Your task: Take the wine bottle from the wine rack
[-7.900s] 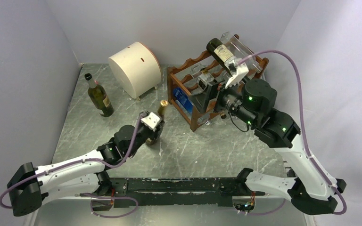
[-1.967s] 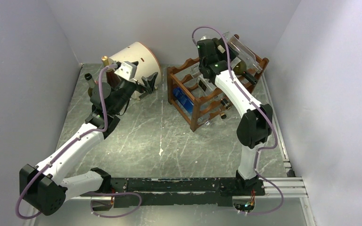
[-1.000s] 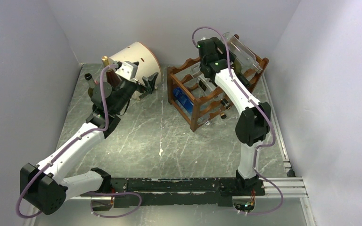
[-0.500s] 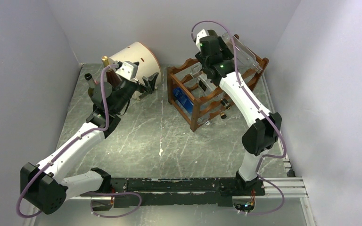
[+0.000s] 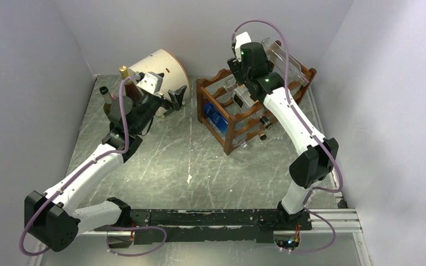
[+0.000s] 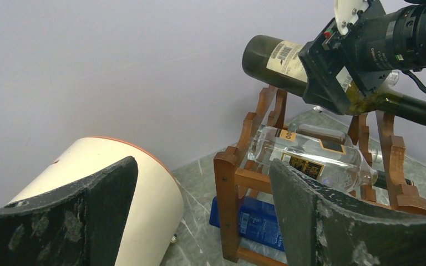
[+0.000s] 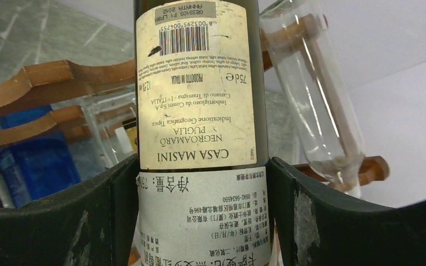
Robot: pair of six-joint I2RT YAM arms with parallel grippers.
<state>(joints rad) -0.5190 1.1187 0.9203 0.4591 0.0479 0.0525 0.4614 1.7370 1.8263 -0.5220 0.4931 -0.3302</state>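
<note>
We have the bottle (image 6: pixel 272 58) at the top of the rack (image 6: pixel 230 188), right gripper (image 7: pixel 199 205) clamped around it, left gripper (image 6: pixel 202 216) open, empty.

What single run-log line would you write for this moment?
right tool: shut on wine bottle, held at top of wine rack | left tool: open, empty, near cream drum

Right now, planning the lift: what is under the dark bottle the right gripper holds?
A clear bottle lies in the wine rack below the wine bottle, a blue box lower down. Overhead, the right arm covers that spot.
</note>
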